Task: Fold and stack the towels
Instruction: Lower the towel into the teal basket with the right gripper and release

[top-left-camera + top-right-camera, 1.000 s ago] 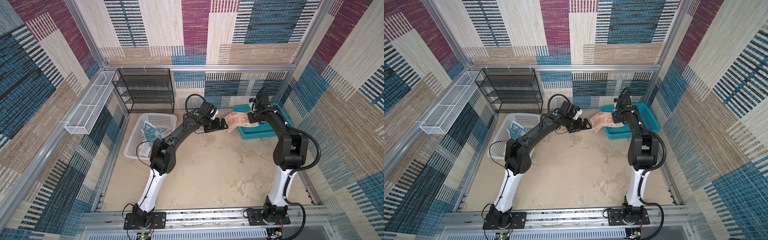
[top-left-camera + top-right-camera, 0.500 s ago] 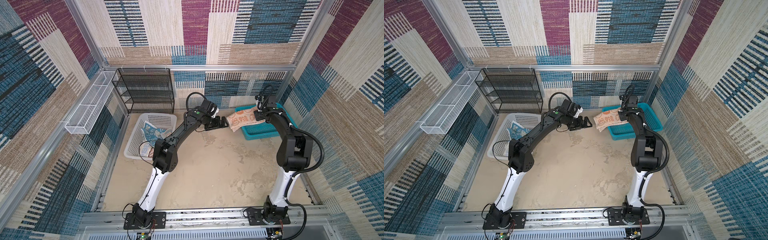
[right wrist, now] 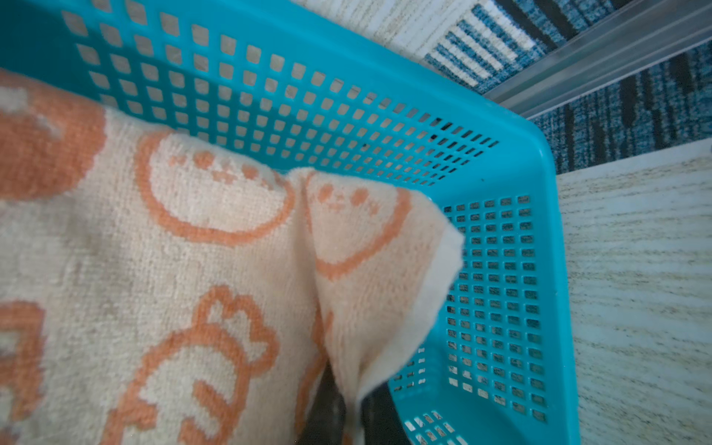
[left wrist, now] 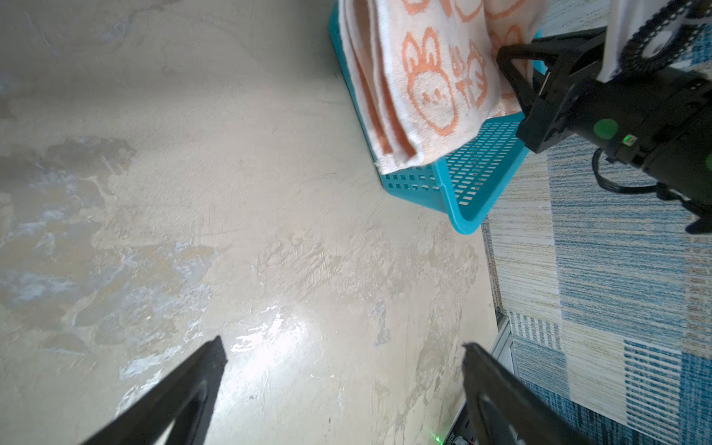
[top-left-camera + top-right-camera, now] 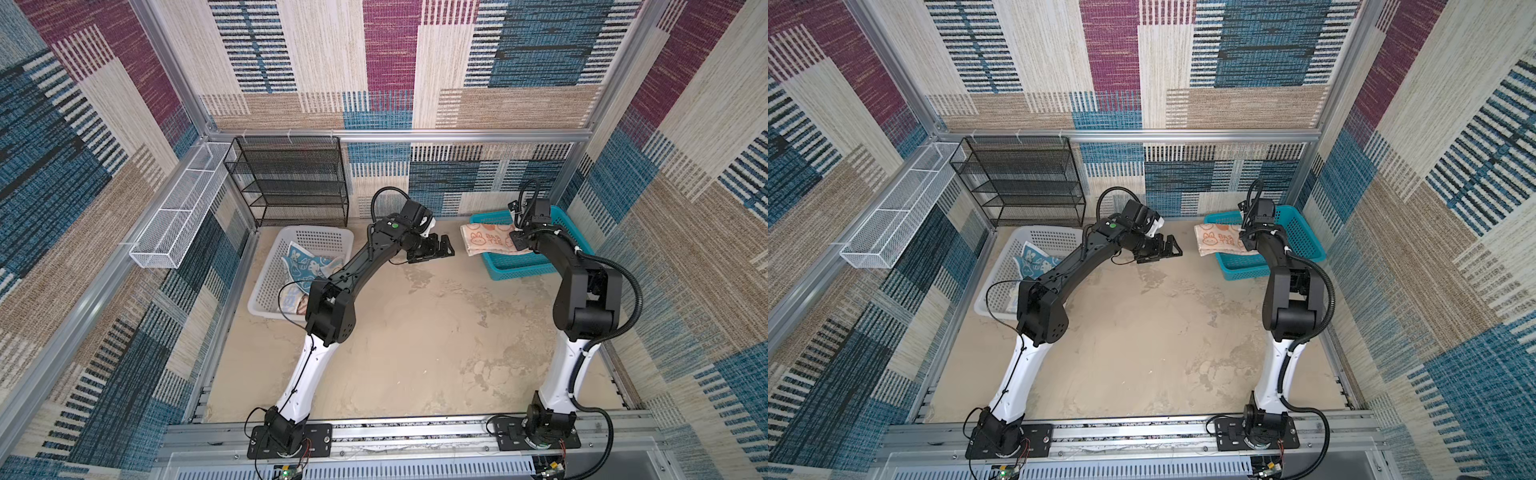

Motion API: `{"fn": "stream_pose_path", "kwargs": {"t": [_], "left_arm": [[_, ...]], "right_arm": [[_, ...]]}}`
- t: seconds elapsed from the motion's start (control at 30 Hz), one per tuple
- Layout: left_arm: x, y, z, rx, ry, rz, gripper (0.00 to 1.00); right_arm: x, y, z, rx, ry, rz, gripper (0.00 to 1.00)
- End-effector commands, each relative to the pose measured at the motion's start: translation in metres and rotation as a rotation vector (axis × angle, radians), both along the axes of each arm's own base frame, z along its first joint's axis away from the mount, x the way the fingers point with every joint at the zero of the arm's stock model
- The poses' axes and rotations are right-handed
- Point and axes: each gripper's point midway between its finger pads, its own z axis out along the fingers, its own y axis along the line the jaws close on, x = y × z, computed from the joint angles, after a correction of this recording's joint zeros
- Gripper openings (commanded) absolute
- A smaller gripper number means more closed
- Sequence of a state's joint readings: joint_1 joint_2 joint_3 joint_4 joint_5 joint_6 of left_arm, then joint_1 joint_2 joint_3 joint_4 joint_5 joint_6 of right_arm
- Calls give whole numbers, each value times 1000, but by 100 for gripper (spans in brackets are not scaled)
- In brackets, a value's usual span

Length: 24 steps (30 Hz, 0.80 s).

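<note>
Towel [image 5: 486, 243] draping over teal basket [image 5: 519, 268] rim.
Right jaws are pinching its corner, seemingly inside the basket; left jaws are hovering spread wide, gripping nothing.

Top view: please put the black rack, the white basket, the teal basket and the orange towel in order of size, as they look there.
1. black rack
2. white basket and teal basket: they look alike in size and each is partly hidden, so I do not rank them
3. orange towel, the smallest
</note>
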<state>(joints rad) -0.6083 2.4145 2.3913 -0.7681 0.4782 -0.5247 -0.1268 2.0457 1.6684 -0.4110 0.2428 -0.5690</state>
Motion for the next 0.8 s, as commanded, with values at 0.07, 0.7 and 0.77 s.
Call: {"fn": "stream_pose_path", "kwargs": {"t": [0.07, 0.7, 0.77], "left_arm": [[2, 2, 2, 1, -22, -17, 99], [3, 6, -13, 19, 3, -16, 99], [3, 6, -14, 20, 4, -17, 99]], "right_arm": [[9, -13, 13, -76, -68, 30, 0], [31, -33, -26, -161, 6, 90, 0], [30, -33, -33, -154, 21, 94, 0]]}}
